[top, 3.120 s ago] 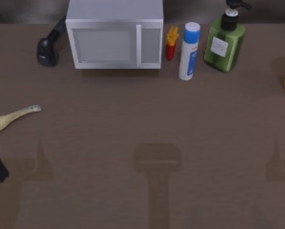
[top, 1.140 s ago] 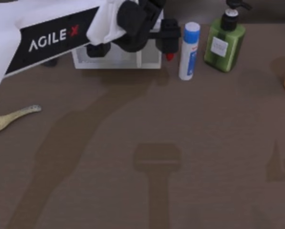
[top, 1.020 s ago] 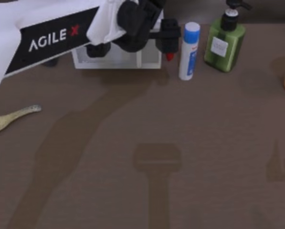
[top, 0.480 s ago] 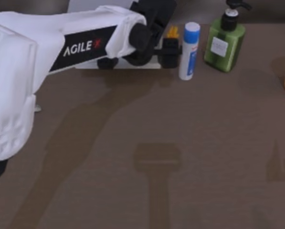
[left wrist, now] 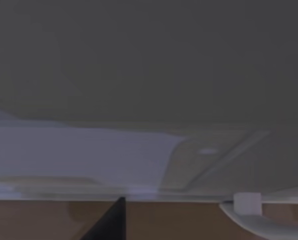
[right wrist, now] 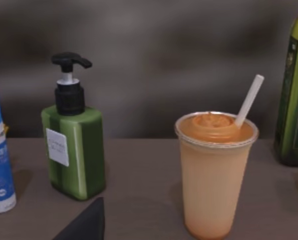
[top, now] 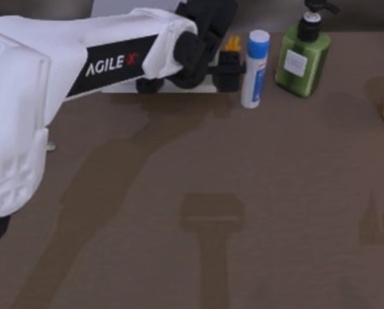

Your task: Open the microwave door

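Observation:
The microwave (top: pixel 193 87) stands at the table's back left, mostly covered in the top view by my white left arm (top: pixel 82 58). Only its upper edge and its lower front strip show there. My left gripper (top: pixel 225 64) sits at the microwave's front right corner, beside the control panel side. The left wrist view is filled by the microwave door (left wrist: pixel 79 155), with its grey window (left wrist: pixel 139 60) very close. The door looks flush with the front. My right gripper (right wrist: pixel 89 225) is parked out of the top view at the right.
A red-and-yellow fries toy (top: pixel 232 44), a blue-and-white spray bottle (top: pixel 256 67) and a green pump bottle (top: pixel 302 61) stand right of the microwave. An orange drink cup with a straw (right wrist: pixel 216 170) and a dark green bottle (right wrist: pixel 293 90) are at the far right.
My left arm has come from the table's left edge across to the microwave's front right. Over the last half second it has barely moved.

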Tool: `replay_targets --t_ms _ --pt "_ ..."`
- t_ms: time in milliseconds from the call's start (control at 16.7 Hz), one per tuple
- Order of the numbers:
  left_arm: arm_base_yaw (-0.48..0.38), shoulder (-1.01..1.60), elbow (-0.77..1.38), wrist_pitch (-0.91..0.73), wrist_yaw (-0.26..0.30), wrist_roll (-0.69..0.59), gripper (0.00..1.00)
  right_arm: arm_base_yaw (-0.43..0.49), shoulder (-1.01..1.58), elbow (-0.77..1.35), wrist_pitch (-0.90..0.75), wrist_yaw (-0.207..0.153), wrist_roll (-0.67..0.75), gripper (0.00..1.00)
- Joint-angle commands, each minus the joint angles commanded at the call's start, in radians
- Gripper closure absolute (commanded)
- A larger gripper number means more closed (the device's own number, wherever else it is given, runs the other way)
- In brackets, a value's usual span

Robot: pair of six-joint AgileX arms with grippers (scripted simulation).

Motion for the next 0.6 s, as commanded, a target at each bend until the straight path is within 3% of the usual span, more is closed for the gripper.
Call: replay_targets --t_ms 540,600 --pt "0.0 0.0 0.0 0.0 0.0 0.0 0.98 0.0 0.0 0.0 0.0 0.0 0.0 0.0" --pt "0.0 0.0 0.0 0.0 0.0 0.0 1.0 0.0 0.0 0.0 0.0 0.0 0.0 0.0"
